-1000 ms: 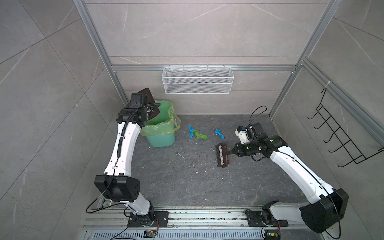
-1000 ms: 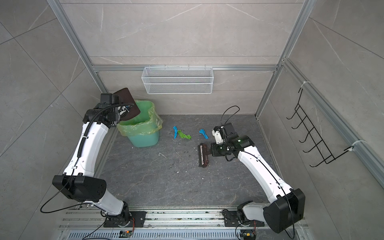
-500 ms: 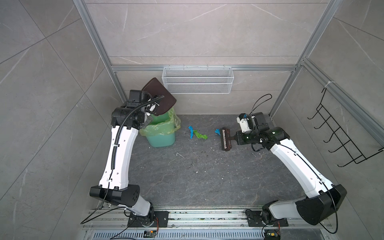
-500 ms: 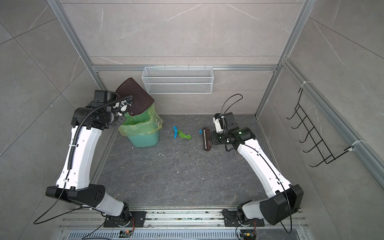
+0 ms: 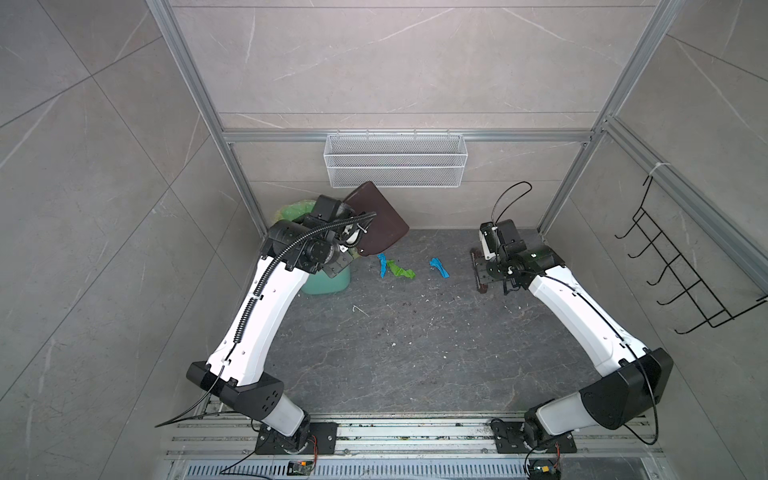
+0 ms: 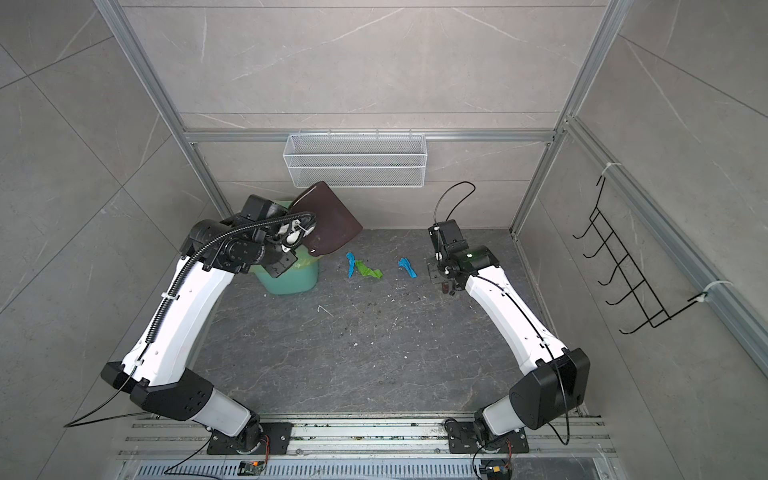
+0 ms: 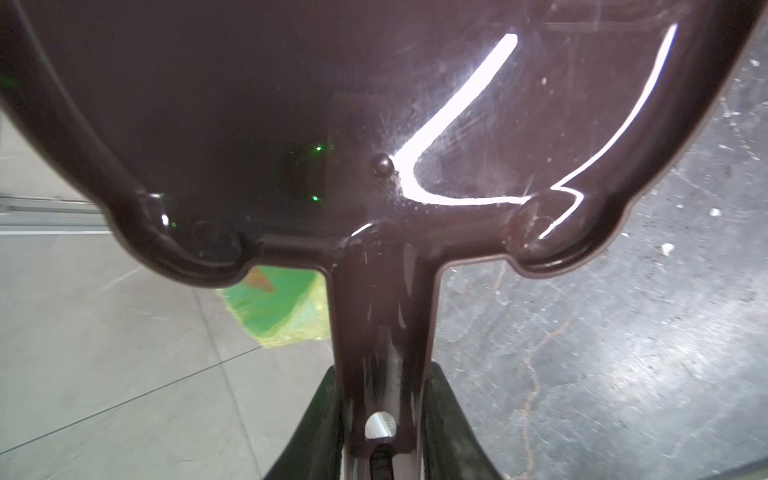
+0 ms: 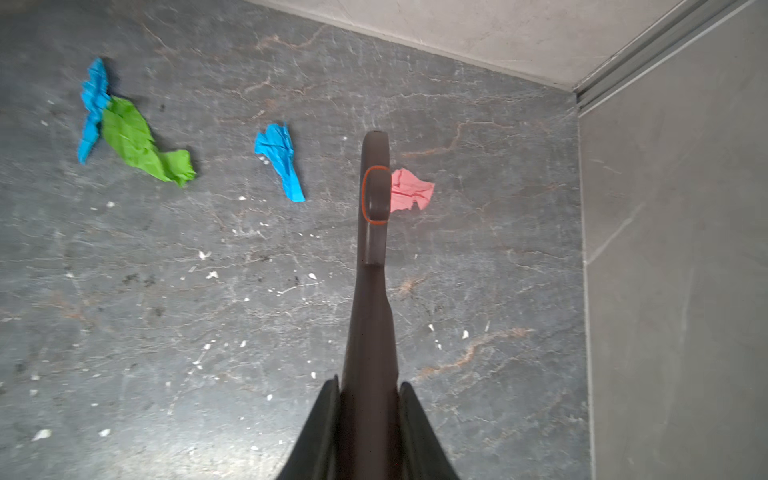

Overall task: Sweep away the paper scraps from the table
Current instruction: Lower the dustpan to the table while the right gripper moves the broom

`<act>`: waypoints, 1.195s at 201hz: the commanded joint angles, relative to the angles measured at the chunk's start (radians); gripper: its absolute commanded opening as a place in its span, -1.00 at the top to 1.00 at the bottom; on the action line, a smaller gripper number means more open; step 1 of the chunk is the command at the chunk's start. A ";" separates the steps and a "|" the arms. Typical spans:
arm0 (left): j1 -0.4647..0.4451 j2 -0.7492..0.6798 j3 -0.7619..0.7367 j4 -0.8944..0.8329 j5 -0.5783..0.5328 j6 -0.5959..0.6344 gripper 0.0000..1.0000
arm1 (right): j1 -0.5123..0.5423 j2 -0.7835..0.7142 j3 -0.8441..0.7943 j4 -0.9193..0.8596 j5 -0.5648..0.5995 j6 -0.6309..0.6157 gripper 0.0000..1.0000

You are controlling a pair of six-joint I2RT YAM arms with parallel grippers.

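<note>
Crumpled paper scraps, veined table 12 o'clock; left gripper clamps glossy brown dustpan; right gripper clamps slim brush handle.

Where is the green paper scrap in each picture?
In a top view: the green scrap lies on the table, centred near its far edge.
In a top view: green scrap likewise.
Left wrist: not in it.
Right wrist: green scrap in plain sight.
Shared landmark: blue scrap touching it.

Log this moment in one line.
left claw: shut on dustpan, off table | right claw: shut on brush | paper scraps: four on table
</note>
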 commanded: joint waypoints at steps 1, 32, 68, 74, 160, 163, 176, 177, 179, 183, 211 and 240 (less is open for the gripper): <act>-0.023 -0.022 -0.066 -0.027 0.039 -0.101 1.00 | 0.000 0.001 0.040 0.009 0.054 -0.030 1.00; -0.067 -0.039 -0.203 0.015 0.076 -0.154 1.00 | 0.001 0.016 0.035 0.016 0.048 -0.057 1.00; -0.111 -0.053 -0.364 0.099 0.134 -0.219 1.00 | 0.005 0.037 0.033 0.034 0.052 -0.088 1.00; -0.117 -0.054 -0.391 0.115 0.147 -0.229 1.00 | 0.006 0.042 0.034 0.038 0.048 -0.092 1.00; -0.161 0.002 -0.665 0.299 0.252 -0.330 1.00 | 0.066 0.156 0.056 0.183 -0.034 -0.344 1.00; -0.161 0.005 -0.672 0.300 0.251 -0.331 1.00 | 0.068 0.165 0.061 0.185 -0.027 -0.352 1.00; -0.162 0.010 -0.698 0.317 0.254 -0.333 1.00 | 0.077 0.197 0.087 0.187 0.011 -0.394 1.00; -0.161 0.010 -0.701 0.318 0.254 -0.332 1.00 | 0.078 0.199 0.089 0.187 0.013 -0.397 1.00; -0.161 0.011 -0.704 0.319 0.255 -0.332 1.00 | 0.079 0.204 0.094 0.186 0.018 -0.403 1.00; -0.161 0.012 -0.712 0.323 0.255 -0.331 1.00 | 0.082 0.213 0.103 0.186 0.026 -0.418 1.00; -0.162 0.027 -0.745 0.340 0.270 -0.321 1.00 | 0.100 0.267 0.161 0.211 0.094 -0.525 1.00; -0.162 0.058 -0.762 0.359 0.294 -0.315 1.00 | 0.111 0.333 0.241 0.210 0.138 -0.608 1.00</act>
